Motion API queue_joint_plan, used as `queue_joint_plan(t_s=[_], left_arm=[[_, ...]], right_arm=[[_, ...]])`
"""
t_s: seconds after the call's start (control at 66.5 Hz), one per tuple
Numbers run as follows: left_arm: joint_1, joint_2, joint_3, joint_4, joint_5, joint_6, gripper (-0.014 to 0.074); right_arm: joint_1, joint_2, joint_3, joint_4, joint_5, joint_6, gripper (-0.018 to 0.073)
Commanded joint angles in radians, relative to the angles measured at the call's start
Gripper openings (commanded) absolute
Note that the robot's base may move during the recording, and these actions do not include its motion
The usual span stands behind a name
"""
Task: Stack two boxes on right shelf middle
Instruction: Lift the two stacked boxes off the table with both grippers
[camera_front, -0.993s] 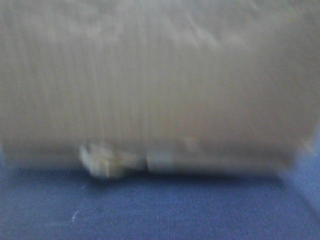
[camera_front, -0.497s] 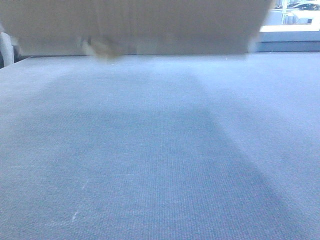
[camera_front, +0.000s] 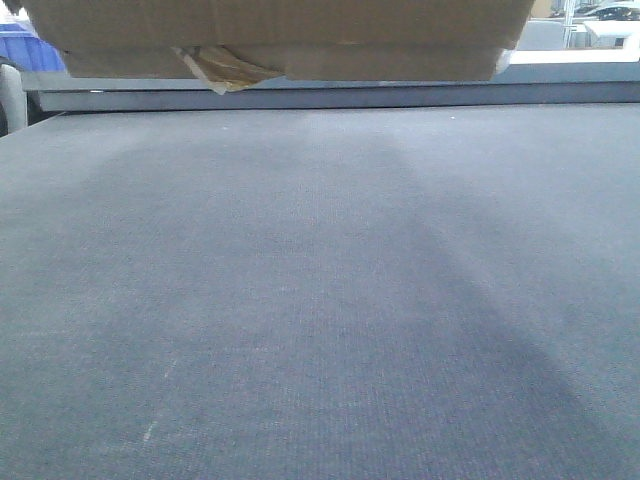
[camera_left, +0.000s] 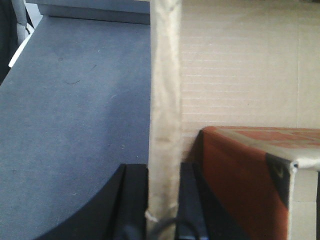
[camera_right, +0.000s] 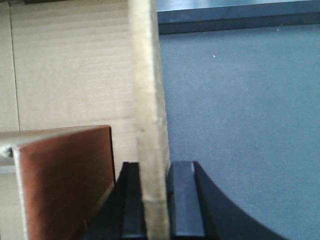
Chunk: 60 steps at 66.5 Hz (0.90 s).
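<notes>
Left gripper (camera_left: 164, 200) and right gripper (camera_right: 154, 200) each pinch a side wall of the cardboard box (camera_front: 280, 35) — its bottom edge spans the frame's top, raised off the grey table (camera_front: 320, 300).

Open grey surface (camera_front: 320, 300), box (camera_front: 300, 30) aloft beyond

My left gripper (camera_left: 162, 210) was clamped on an upright wall of the cardboard box (camera_left: 165, 100). Its two dark fingers (camera_left: 134, 200) lay flat against the board, one on the outer face and one on the inner, both pointing along the wall. My right gripper (camera_right: 155, 205) gripped the opposite wall the same way, its fingers (camera_right: 182, 200) parallel and touching the board from either side. My wrists and arms stayed out of view behind the fingers.
</notes>
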Motion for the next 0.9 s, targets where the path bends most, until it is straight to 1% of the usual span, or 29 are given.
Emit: queue_joint_plan(t_s=[0.0, 0.888], left_arm=[[-0.006, -0.015, -0.009, 0.026, -0.034, -0.012, -0.0111], [-0.006, -0.015, -0.009, 0.032, -0.036, -0.012, -0.0111]], right_arm=[[-0.001, -0.009, -0.013, -0.038, -0.051, 0.013, -0.0154], [-0.001, -0.009, -0.013, -0.038, -0.072, 0.011, -0.0154]])
